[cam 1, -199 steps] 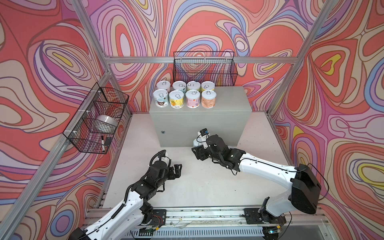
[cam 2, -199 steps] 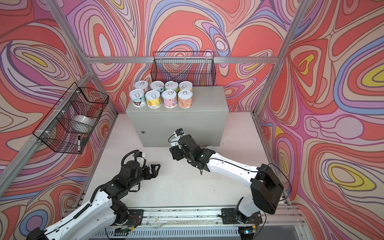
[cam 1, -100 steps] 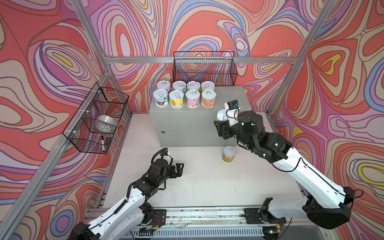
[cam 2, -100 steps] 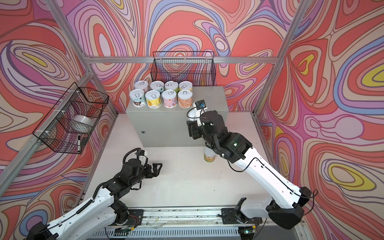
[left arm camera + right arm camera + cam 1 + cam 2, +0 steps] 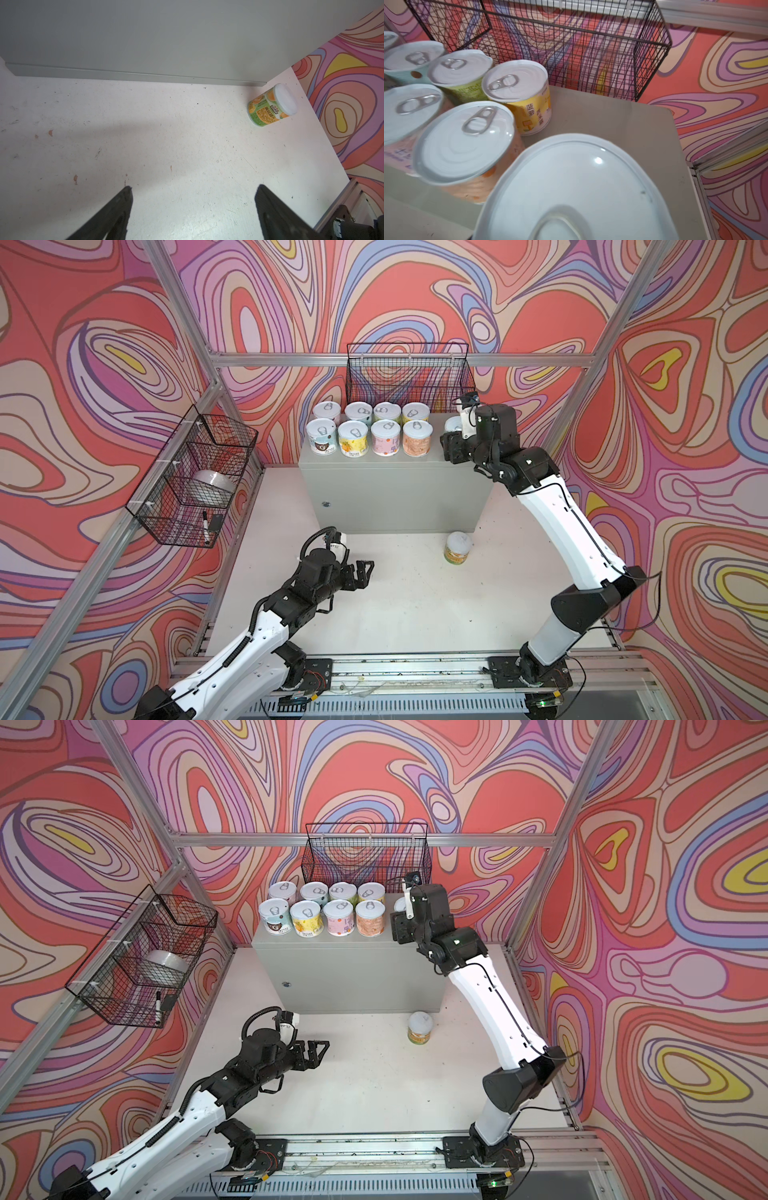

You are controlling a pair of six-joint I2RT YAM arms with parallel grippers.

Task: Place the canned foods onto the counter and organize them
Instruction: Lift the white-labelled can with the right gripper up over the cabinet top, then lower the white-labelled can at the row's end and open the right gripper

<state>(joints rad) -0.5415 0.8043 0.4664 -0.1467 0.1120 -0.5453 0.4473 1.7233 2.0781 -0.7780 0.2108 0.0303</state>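
Observation:
Several canned foods (image 5: 370,429) (image 5: 328,909) stand in two rows on the left part of the grey counter (image 5: 395,489) (image 5: 353,973). My right gripper (image 5: 452,436) (image 5: 398,920) is shut on another can (image 5: 453,423) (image 5: 571,187), held over the counter top just right of the rows, beside the orange-labelled can (image 5: 467,145). Its fingers are hidden in the right wrist view. A green-orange can with a plain cap (image 5: 457,547) (image 5: 419,1027) (image 5: 270,106) stands on the white table by the counter's front right corner. My left gripper (image 5: 365,570) (image 5: 322,1050) (image 5: 193,191) is open and holds nothing, low over the table left of that can.
A black wire basket (image 5: 409,377) (image 5: 571,52) hangs on the back wall just behind the cans. Another wire basket (image 5: 195,481) on the left wall holds a silver tape roll (image 5: 214,485) and a marker (image 5: 205,522). Aluminium rails run along the table's front.
My right arm has swung up from the table in front of the counter to above its right part, carrying a can. The green-orange can came into view. The left gripper barely shifted.

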